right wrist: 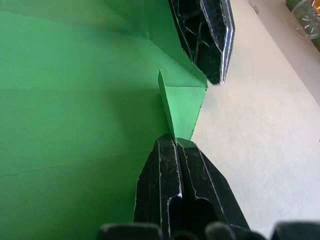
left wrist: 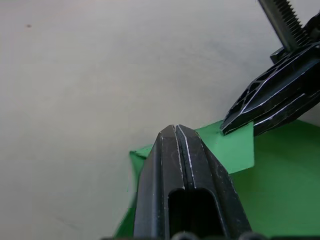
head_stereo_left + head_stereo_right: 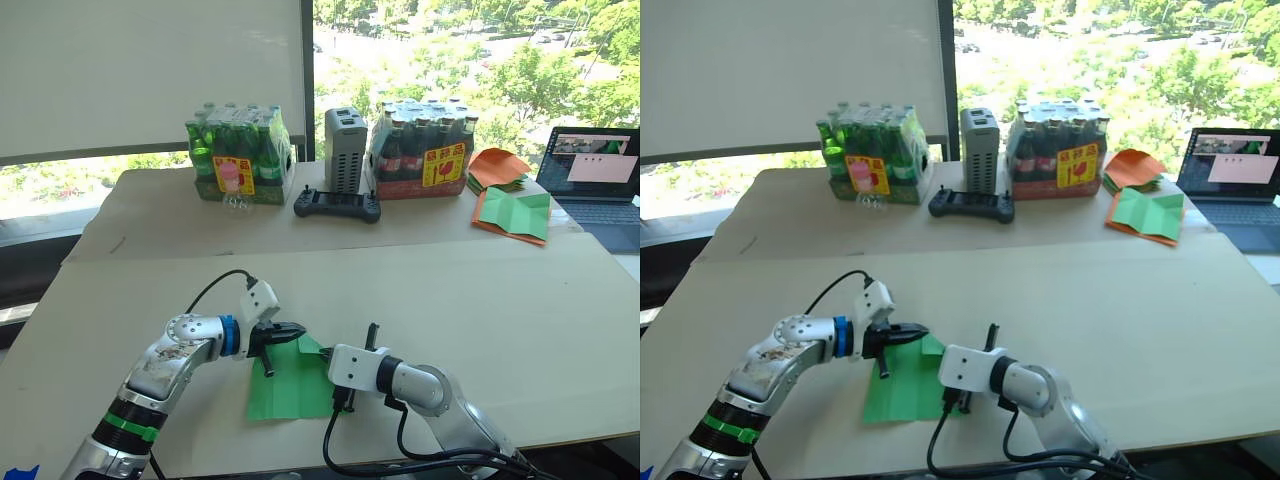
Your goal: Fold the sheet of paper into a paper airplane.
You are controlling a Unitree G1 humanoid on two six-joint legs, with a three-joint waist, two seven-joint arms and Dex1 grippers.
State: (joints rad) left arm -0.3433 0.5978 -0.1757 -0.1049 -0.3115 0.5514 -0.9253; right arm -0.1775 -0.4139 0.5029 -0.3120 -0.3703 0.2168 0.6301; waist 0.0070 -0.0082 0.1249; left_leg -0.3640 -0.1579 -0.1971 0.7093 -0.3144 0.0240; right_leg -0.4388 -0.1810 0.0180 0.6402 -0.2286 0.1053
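Low in the frame, just left of centre: sheet of paper point(image 3: 285, 392), bright green, flat on the pale surface point(image 3: 520, 310), its far corner folded over into a small raised flap. Left hand point(image 3: 290, 333) at that far corner, fingers pressed together with no gap, tip at the paper's folded edge; whether any paper sits pinched between them, cannot tell. Right hand point(image 1: 176, 142) at the sheet's right edge, fingers likewise closed tight, tip touching the point of the small folded flap; a true pinch not clear there either. Both hands close together over the same corner, almost meeting.

Across the upper middle of the frame, on the far surface: pack of green bottles point(image 3: 240, 152) at left, grey box point(image 3: 345, 148) upright in the centre, black controller point(image 3: 337, 205) lying just before it, pack of dark bottles point(image 3: 422, 148) to the right. Further right, orange papers point(image 3: 497, 166) and a green sheet edged with orange point(image 3: 515, 214). Open laptop point(image 3: 595, 180) at the right edge.
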